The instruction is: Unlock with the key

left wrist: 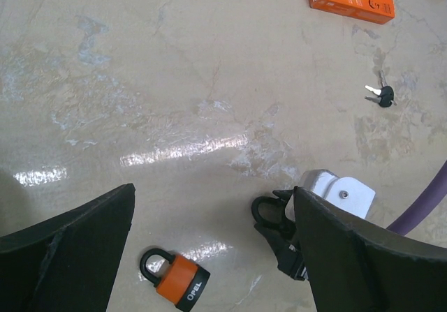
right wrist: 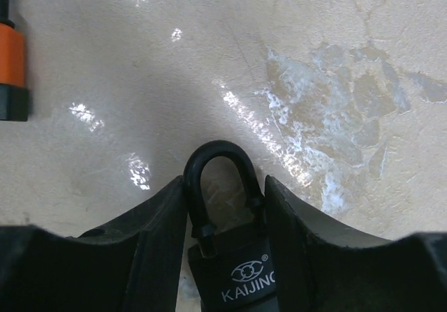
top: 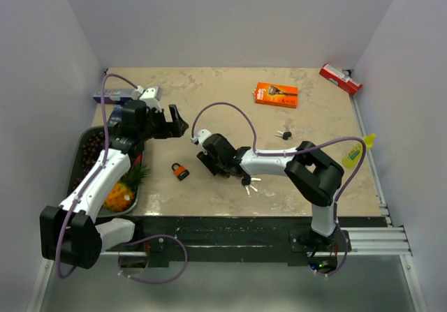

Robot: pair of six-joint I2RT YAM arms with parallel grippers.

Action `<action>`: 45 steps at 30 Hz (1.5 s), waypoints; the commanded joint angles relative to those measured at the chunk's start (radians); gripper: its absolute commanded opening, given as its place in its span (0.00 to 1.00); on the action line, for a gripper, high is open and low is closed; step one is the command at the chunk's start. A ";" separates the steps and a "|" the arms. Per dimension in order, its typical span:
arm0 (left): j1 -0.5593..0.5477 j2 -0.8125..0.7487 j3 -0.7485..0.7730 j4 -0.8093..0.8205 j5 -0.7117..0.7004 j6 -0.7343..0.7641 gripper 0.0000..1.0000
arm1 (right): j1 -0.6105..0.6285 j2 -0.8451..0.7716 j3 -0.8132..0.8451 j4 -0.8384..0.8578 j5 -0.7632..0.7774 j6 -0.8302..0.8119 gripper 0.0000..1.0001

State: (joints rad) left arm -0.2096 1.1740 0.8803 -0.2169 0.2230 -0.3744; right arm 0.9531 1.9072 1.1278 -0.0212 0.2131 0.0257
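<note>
A black KAIJING padlock [right wrist: 234, 270] lies on the table with its shackle [left wrist: 269, 211] pointing away from the right arm. My right gripper [right wrist: 223, 179] is closing on it, a finger on each side of the shackle and body. To its left lies an orange padlock [top: 181, 171] [left wrist: 176, 279], touched by nothing. A black-headed pair of keys [top: 283, 134] [left wrist: 379, 95] rests farther back. More silver keys [top: 250, 183] lie beside the right forearm. My left gripper [left wrist: 214, 190] hangs wide open and empty above the table, behind the orange padlock.
An orange box [top: 276, 94] lies at the back centre and a red box [top: 341, 79] in the back right corner. A dark tray [top: 84, 158] with fruit and a pineapple [top: 122, 193] sits at the left edge. White walls enclose three sides.
</note>
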 commanded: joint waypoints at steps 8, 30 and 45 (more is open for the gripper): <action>0.009 -0.024 -0.009 0.017 0.007 0.003 0.99 | -0.036 -0.025 0.053 -0.101 -0.026 0.048 0.14; 0.004 -0.019 -0.090 0.201 0.407 -0.003 0.98 | -0.272 -0.263 0.044 -0.080 -0.333 0.356 0.00; -0.028 -0.013 -0.118 0.218 0.384 -0.012 0.97 | -0.297 -0.359 -0.200 0.335 -0.411 0.614 0.00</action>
State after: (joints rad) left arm -0.2359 1.1530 0.7441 -0.0212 0.6056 -0.4042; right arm 0.6582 1.5772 0.9569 0.0872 -0.1425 0.5396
